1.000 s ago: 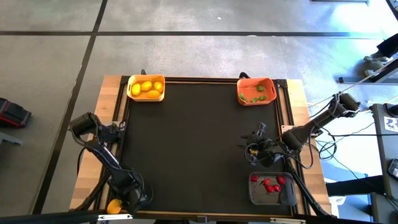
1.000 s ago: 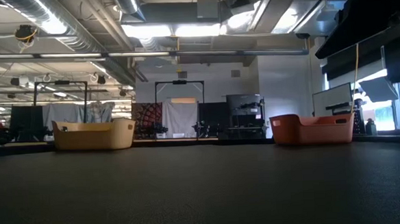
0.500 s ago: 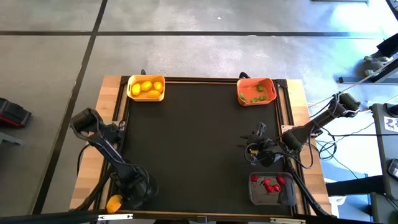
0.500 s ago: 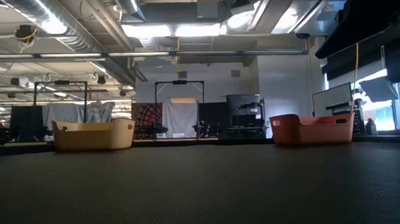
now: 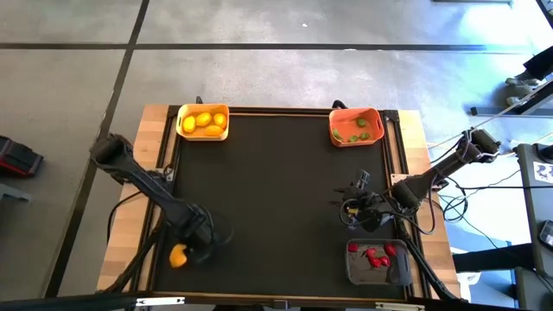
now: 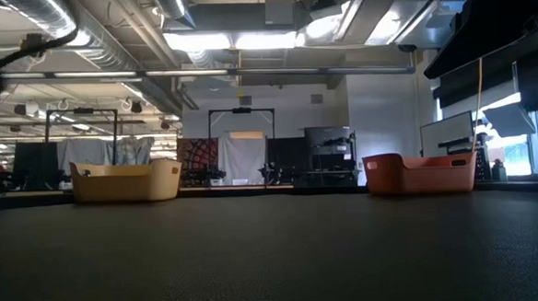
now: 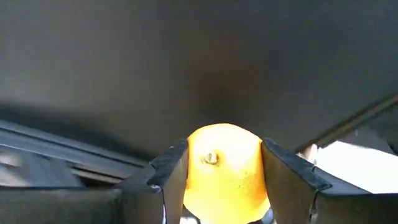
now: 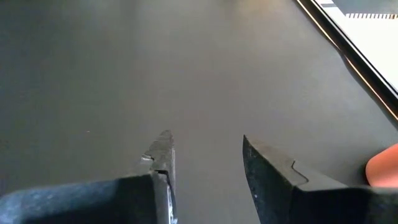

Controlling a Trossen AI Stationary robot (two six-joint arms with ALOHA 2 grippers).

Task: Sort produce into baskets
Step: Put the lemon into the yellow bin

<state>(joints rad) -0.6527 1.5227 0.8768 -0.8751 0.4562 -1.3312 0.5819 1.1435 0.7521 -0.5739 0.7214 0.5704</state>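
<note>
My left gripper (image 5: 181, 256) is shut on a yellow lemon (image 5: 178, 257) over the black mat's near left edge. The lemon also shows in the left wrist view (image 7: 224, 180). My right gripper (image 5: 349, 207) is open and empty over the mat's right side, just beyond the dark grey basket (image 5: 358, 269), which holds red pieces (image 5: 377, 256). The yellow-orange basket (image 5: 182, 131) at the far left holds lemons. The orange-red basket (image 5: 373, 115) at the far right holds green pieces (image 5: 358, 136). My left gripper pinches the lemon's two opposite sides (image 7: 194, 168) between its two fingers (image 7: 168, 174). One end of the lemon, with its small stem mark, faces the wrist camera. I see no part of the lemon resting on the mat.
The black mat (image 5: 276, 199) lies in a wooden frame (image 5: 151, 138) with a raised rim along its left side. Both far baskets show in the low view, yellow-orange (image 6: 126, 181) and orange-red (image 6: 421, 173). Cables run off the table's right side.
My left gripper has carried the lemon from the table's near left corner toward the far edge and a little to the right, onto the mat's edge. Its arm has swung with it. My right gripper has kept still.
</note>
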